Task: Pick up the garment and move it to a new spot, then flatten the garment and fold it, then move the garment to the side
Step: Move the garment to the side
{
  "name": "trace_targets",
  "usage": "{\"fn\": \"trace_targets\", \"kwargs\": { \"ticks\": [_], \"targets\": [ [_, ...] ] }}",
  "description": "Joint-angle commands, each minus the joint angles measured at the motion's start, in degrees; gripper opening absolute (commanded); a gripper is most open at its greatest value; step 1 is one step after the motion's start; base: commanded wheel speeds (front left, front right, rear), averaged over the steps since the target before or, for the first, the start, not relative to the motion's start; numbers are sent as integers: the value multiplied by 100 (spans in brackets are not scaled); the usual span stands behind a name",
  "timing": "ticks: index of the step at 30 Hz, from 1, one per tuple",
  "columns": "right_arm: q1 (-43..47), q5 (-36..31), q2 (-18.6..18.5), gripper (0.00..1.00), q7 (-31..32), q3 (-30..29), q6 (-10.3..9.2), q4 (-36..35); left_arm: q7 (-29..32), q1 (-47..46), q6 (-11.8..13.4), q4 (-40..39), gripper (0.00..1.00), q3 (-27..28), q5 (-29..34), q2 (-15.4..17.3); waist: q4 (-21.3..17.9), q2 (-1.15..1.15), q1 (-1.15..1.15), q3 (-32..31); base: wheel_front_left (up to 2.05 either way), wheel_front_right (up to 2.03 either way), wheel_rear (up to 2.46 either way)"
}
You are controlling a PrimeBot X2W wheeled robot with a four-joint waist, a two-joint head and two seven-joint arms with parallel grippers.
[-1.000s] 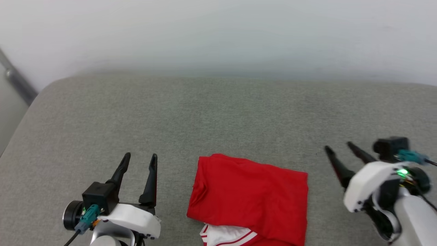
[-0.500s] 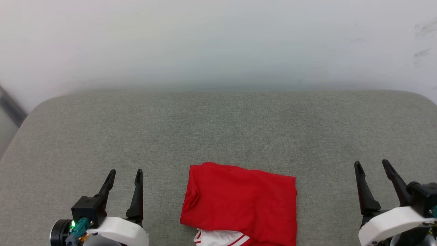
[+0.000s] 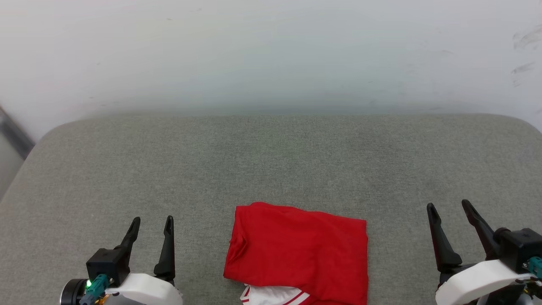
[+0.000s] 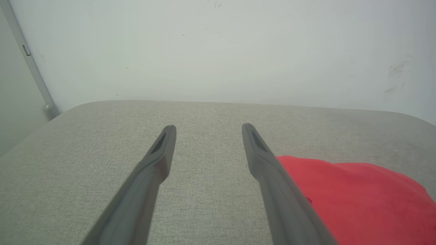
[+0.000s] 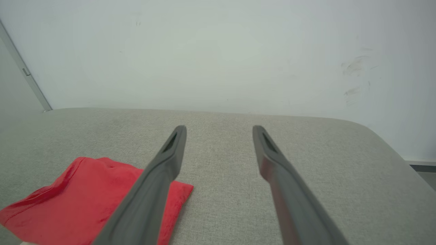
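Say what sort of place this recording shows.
Likely a bare indoor test room: a grey fabric-covered pad against a scuffed white wall, with one folded red shirt on it.

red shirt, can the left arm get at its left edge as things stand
Probably yes: the left gripper sits beside the folded red shirt, jaws open, with only bare grey cushion between them.

Folded red jersey T-shirt: upper face plain solid red. White sleeve panel at near edge, red stripes.
Fabric-covered counter: heathered grey-green weave, unpatterned.
Painted wall: off-white, faint dark scuffs far right.
Left gripper, right gripper: black fingers, white shells, teal connectors.
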Motion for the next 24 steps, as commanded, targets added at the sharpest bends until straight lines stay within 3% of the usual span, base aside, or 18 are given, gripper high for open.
{"fn": "trace_targets", "kwargs": {
  "ticks": [1,7,15,19,24],
  "targets": [
    [96,3,25,100,62,-15,-3,-27,-23,14,25,18,100,17,-25,-15,-1,0,1,1,0,0,0],
    [189,608,47,100,574,-571,-3,270,-30,-55,22,-23,100,64,-16,-39,23,0,1,42,0,0,0],
    [-67,1997,-118,100,2315,-1690,-2,1419,-44,-199,-20,-118,100,146,83,-140,227,0,1,183,0,0,0],
    [-228,2650,-76,100,3300,-1898,-3,1734,-40,-278,-84,-186,100,184,173,-232,406,0,1,276,0,0,0],
    [-505,3485,65,100,4211,-1705,-3,1962,-36,-364,-173,-211,100,269,271,-335,628,0,1,499,0,0,0]
  ]
}}
